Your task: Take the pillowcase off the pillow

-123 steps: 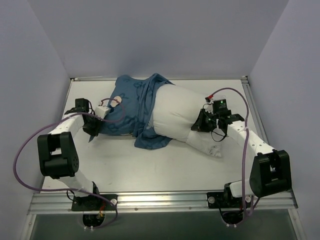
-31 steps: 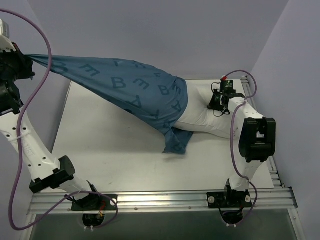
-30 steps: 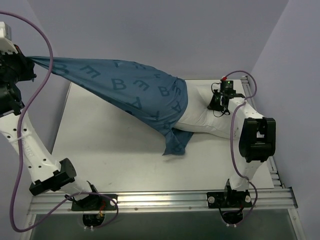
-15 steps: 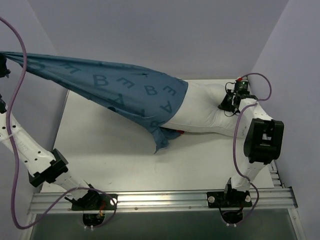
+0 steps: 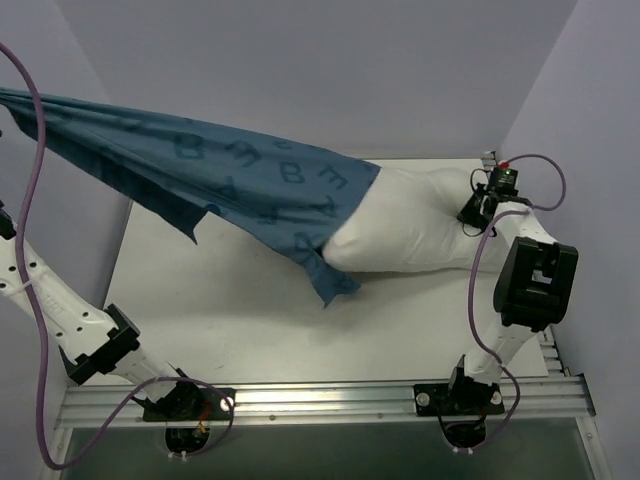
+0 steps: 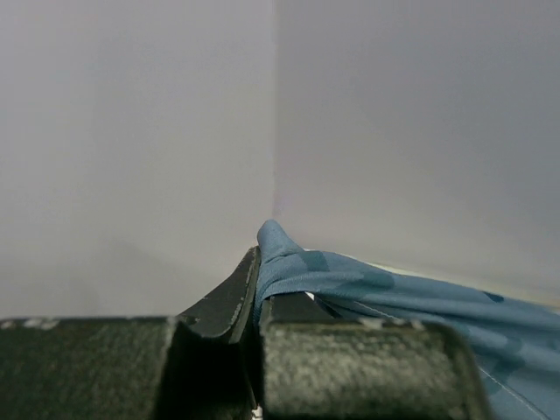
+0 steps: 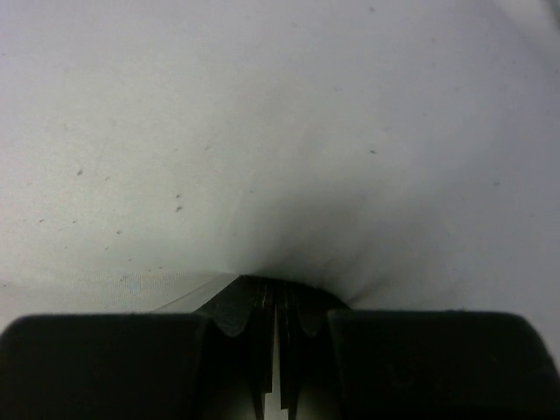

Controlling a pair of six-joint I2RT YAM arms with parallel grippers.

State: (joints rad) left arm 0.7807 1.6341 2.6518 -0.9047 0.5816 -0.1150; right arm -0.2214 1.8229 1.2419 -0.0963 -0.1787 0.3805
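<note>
One left pincer clamped on one blue pillowcase, one right pincer clamped on one white pillow

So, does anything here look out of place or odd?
Nothing damaged or spilled. The pillowcase is stretched taut in the air, past the left edge of the table, pinched in the left gripper. Its open end covers only the left end of the pillow; the right gripper pinches its upper face near the right end.
</note>
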